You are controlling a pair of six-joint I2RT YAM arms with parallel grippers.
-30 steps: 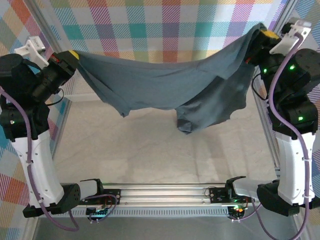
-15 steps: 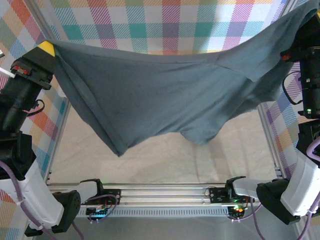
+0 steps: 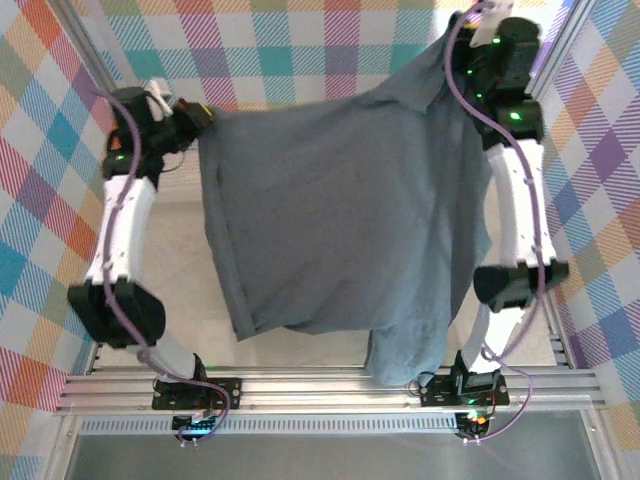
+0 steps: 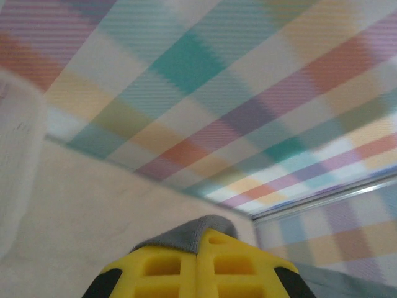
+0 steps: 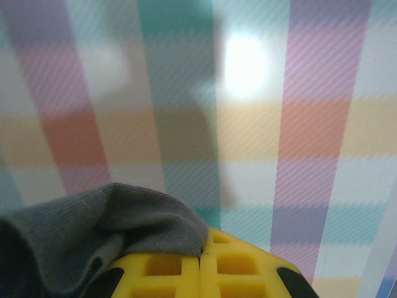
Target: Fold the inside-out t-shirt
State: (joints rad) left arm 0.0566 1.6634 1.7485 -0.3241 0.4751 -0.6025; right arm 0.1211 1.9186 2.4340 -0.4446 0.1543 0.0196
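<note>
The inside-out t-shirt, dark slate-grey, hangs spread between my two grippers and drapes down to the near rail. My left gripper is shut on the shirt's upper left corner. In the left wrist view a fold of the grey cloth pokes out between the closed yellow fingers. My right gripper is shut on the upper right corner, higher and farther back. In the right wrist view the cloth bunches to the left of the closed yellow fingers.
Plaid walls close in the cell on three sides, with aluminium posts at the corners. A metal rail runs along the near edge. A blurred white object stands at the left of the left wrist view.
Both arms have stretched out toward the back wall. The shirt, earlier slung wide between them, now hangs as a narrower, longer sheet reaching the near rail. Both grips are unchanged.
</note>
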